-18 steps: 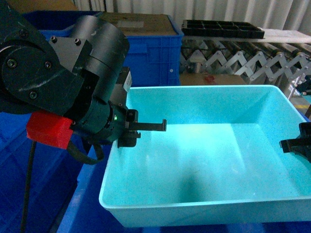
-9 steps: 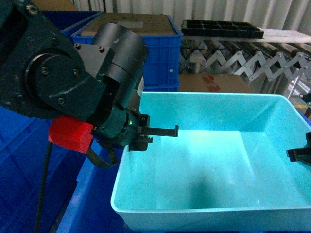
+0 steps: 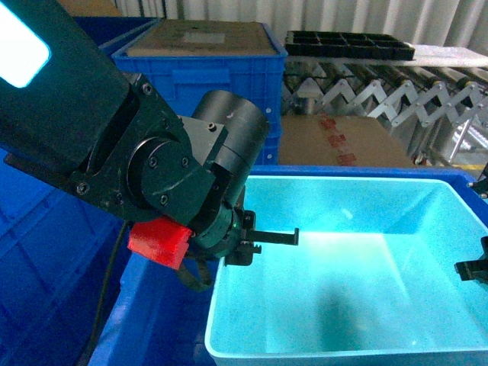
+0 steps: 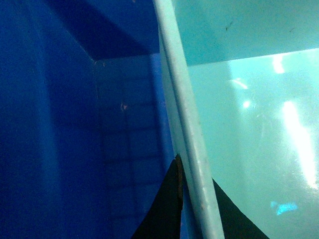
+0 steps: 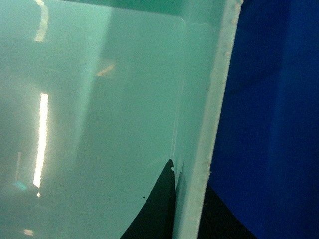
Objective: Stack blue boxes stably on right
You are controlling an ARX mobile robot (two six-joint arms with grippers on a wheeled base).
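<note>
We see the blue box [image 3: 358, 290], a glossy turquoise plastic tub with sloping walls and a rounded rim, sitting low at the right inside a dark blue ribbed crate [image 3: 152, 320]. Our left gripper [image 3: 248, 242] pinches the tub's left wall, one finger [image 4: 164, 209] outside and one inside. Our right gripper [image 3: 476, 268] clamps the right wall the same way. Far behind stand another blue crate [image 3: 221, 76], a steel scissor-frame conveyor [image 3: 381, 99] and a black compartmented tray [image 3: 351, 46].
</note>
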